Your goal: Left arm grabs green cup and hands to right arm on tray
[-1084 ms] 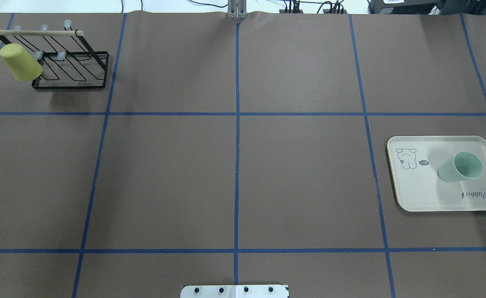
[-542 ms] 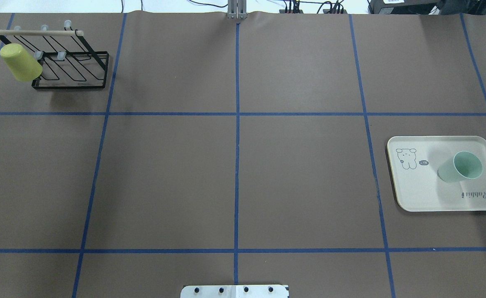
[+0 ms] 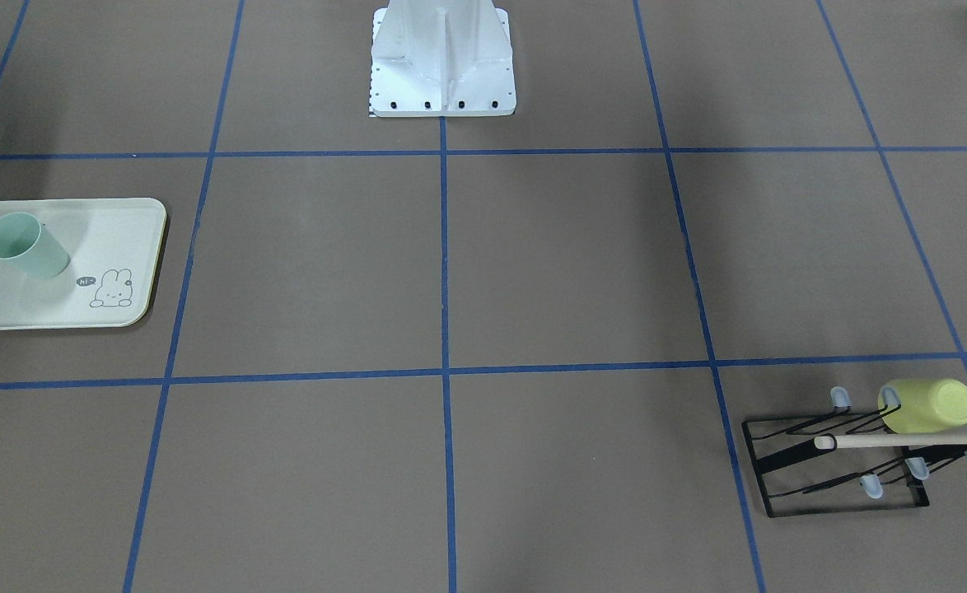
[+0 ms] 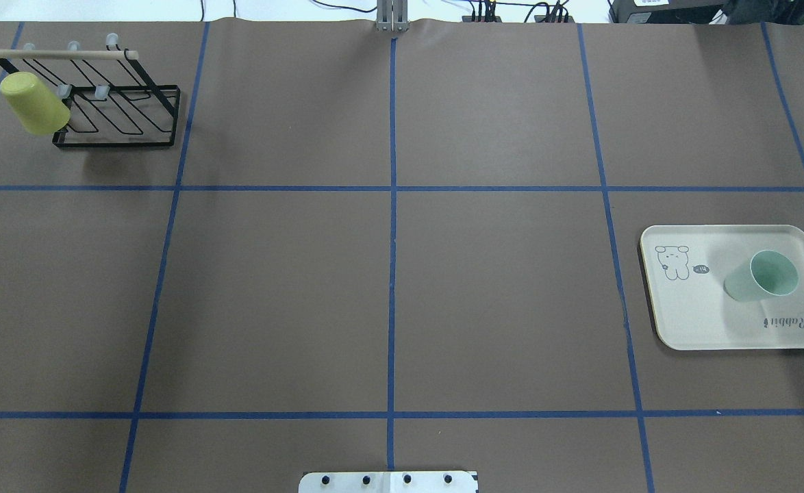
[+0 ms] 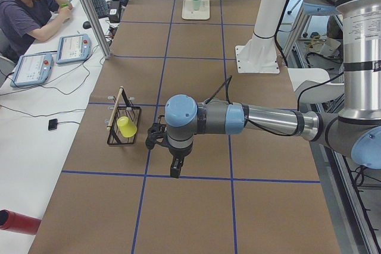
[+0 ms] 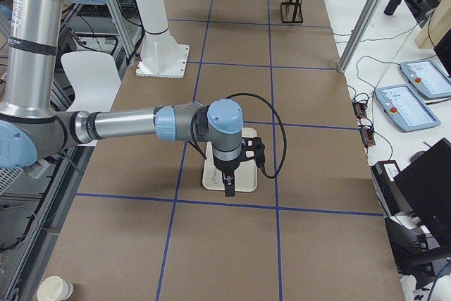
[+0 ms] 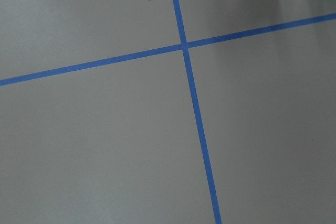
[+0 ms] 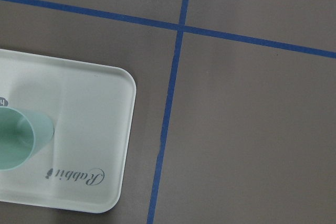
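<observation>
The green cup (image 4: 761,276) stands upright on the cream tray (image 4: 703,322) at the right of the table. Both also show in the front-facing view, cup (image 3: 24,245) on tray (image 3: 39,309), and in the right wrist view, cup (image 8: 21,140) on tray (image 8: 89,124). Neither gripper shows in the overhead or front-facing views. In the exterior left view the left gripper (image 5: 174,171) hangs over bare table near the rack. In the exterior right view the right gripper (image 6: 228,189) hangs over the tray's edge (image 6: 211,177). I cannot tell whether either is open or shut.
A yellow cup (image 4: 33,104) hangs on a black wire rack (image 4: 118,113) at the far left corner. Blue tape lines cross the brown table. The white robot base (image 3: 442,58) stands at the near edge. An operator (image 5: 24,10) sits beside the table.
</observation>
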Available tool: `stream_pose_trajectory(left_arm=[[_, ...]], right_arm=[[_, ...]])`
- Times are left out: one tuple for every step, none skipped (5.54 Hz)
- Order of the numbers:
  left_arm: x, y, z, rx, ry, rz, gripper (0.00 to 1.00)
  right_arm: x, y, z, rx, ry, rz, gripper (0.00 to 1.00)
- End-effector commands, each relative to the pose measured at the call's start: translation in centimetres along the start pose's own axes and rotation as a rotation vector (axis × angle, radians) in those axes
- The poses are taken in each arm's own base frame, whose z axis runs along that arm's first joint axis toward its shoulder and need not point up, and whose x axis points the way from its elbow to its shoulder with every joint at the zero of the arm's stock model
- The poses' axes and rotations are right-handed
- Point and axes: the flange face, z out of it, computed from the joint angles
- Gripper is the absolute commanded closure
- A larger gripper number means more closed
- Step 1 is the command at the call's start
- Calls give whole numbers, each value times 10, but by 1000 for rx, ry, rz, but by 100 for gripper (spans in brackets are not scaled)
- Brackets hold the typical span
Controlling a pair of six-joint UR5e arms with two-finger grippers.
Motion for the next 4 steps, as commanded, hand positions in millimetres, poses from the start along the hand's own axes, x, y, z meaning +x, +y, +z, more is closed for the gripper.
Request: stream_pose_trajectory(left_arm=[[1,0,-2,4,-1,2,0],[3,-1,-3,7,-2,7,0],[3,-1,-3,7,-2,7,0],[3,-1,-3,7,-2,7,0]], right_arm=[[0,-1,0,1,0,-2,0],[-1,-1,-1,3,0,-3,0],[-1,-1,-1,3,0,3,0],[-2,-2,-1,2,-1,7,0]])
